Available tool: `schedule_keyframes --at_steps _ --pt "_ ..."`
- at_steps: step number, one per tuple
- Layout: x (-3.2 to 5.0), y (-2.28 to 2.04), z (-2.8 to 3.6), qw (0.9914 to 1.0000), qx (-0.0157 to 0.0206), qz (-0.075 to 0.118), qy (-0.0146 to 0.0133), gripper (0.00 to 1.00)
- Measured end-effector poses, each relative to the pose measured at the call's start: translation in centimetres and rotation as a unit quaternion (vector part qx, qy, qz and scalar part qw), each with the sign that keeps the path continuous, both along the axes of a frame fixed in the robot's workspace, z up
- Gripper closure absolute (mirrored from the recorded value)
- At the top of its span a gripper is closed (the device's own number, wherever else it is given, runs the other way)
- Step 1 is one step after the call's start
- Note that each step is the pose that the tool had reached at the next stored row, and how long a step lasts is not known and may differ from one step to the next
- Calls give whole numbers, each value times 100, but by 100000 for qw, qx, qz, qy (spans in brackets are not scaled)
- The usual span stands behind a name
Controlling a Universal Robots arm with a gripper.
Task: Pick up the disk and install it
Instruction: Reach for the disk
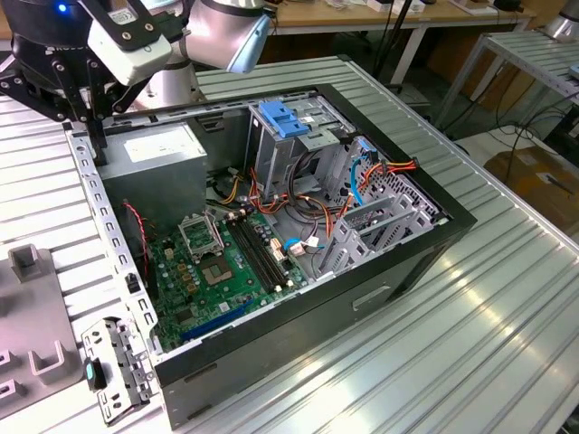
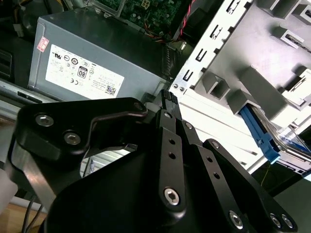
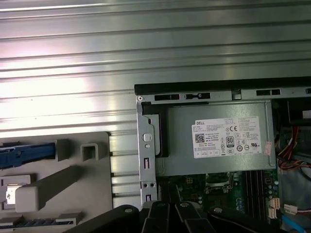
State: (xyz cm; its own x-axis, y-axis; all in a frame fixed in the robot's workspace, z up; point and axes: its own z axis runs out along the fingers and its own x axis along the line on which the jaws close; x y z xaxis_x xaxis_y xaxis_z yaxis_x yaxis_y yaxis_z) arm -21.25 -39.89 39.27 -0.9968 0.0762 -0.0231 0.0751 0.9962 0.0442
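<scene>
The silver arm [image 1: 222, 32] leans in at the exterior view's upper left, its black gripper [image 1: 90, 108] pointing downward.

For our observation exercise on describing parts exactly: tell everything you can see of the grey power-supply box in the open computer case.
The power-supply box is a rectangular grey housing that looks like sheet metal, with a white printed sticker and a small red-and-white tag on its upward face. It lies flat in a corner of the open computer case, against the case's wall, with the green motherboard beside it. Nothing rests on its top face.
</scene>
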Motion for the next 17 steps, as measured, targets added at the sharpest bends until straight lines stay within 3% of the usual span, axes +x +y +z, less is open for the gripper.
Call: schedule_keyframes --at_steps 17 --pt "-120 0 0 100000 2 -5 -1 89"
